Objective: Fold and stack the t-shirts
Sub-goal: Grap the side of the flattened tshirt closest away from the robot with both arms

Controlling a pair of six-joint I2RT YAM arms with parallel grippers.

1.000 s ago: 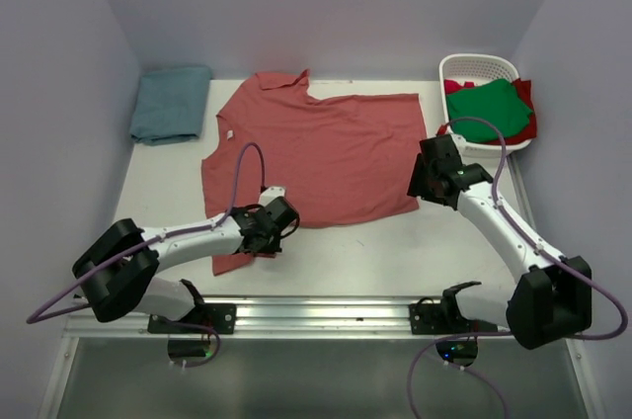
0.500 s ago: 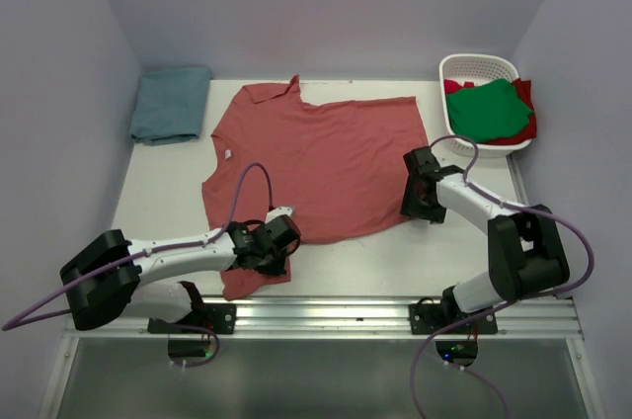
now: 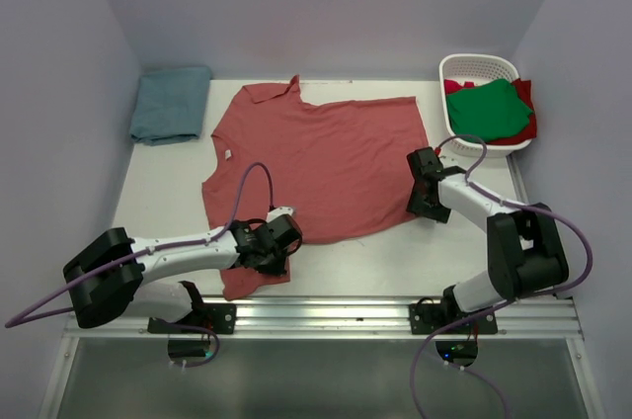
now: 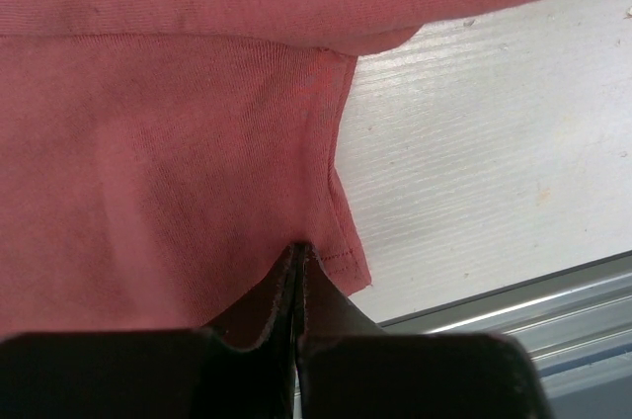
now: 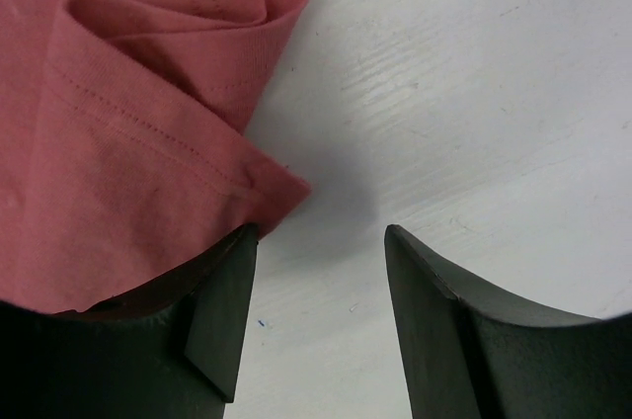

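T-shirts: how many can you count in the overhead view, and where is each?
4. Brick-red shirt spread mid-table; teal shirt folded at the far left corner; green shirt atop the basket; red shirt beneath it. Others may be hidden there.

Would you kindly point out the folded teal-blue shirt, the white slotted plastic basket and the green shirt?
Folded teal-blue shirt (image 3: 171, 103): top view, centre.
White slotted plastic basket (image 3: 479, 58): top view, far rim.
Green shirt (image 3: 487, 108): top view, centre.
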